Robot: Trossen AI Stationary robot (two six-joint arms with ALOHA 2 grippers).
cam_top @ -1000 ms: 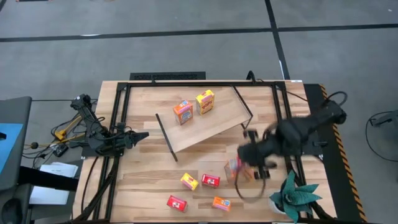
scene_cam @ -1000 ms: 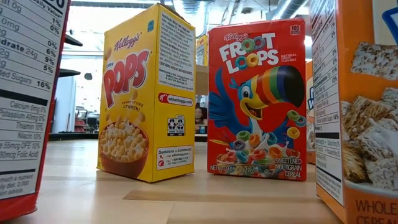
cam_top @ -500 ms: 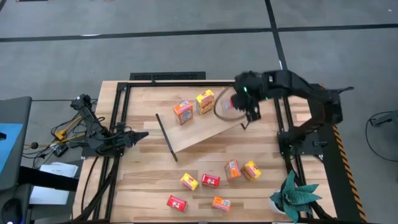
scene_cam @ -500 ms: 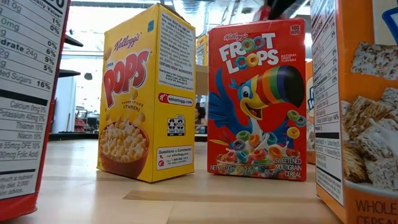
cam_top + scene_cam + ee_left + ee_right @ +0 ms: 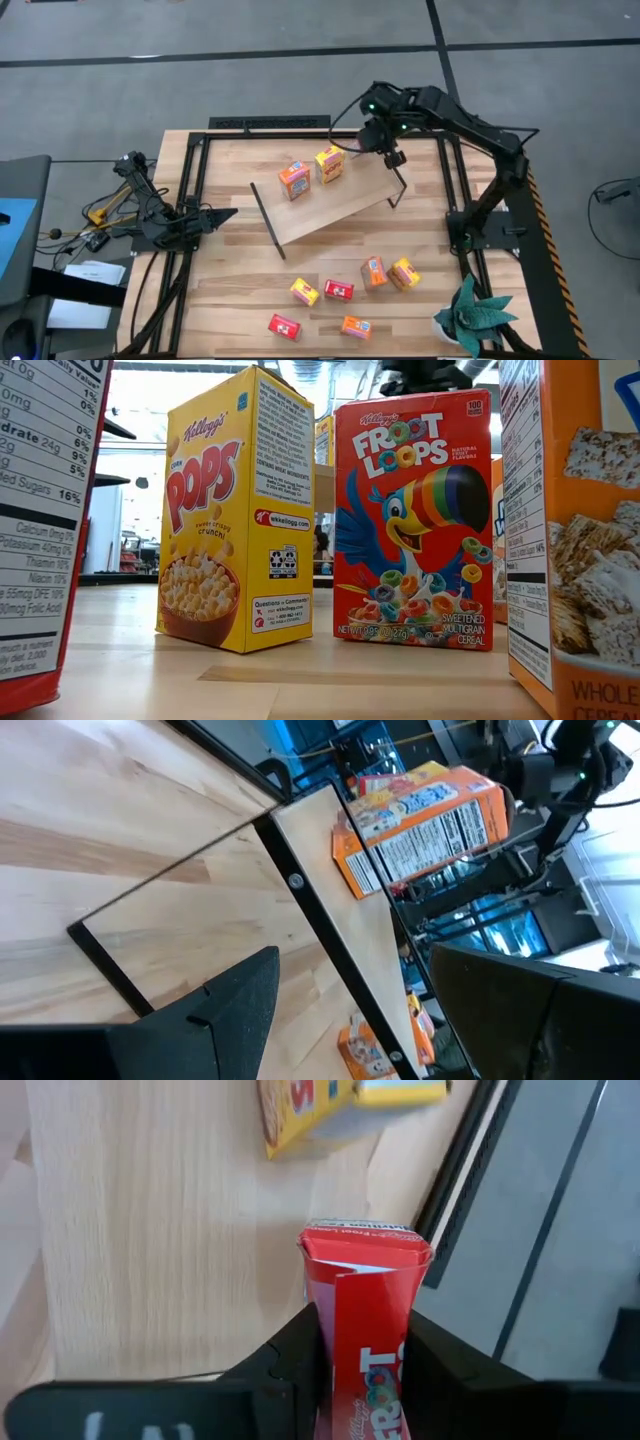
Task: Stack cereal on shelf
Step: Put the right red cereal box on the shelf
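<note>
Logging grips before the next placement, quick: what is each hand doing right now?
Left hand: open, holding nothing, parked at the table's left edge.
Right hand: closed on a red cereal box, above the shelf.

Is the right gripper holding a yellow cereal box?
No, in the right wrist view the right gripper is closed on a red cereal box, its fingers pressing both sides.
</note>
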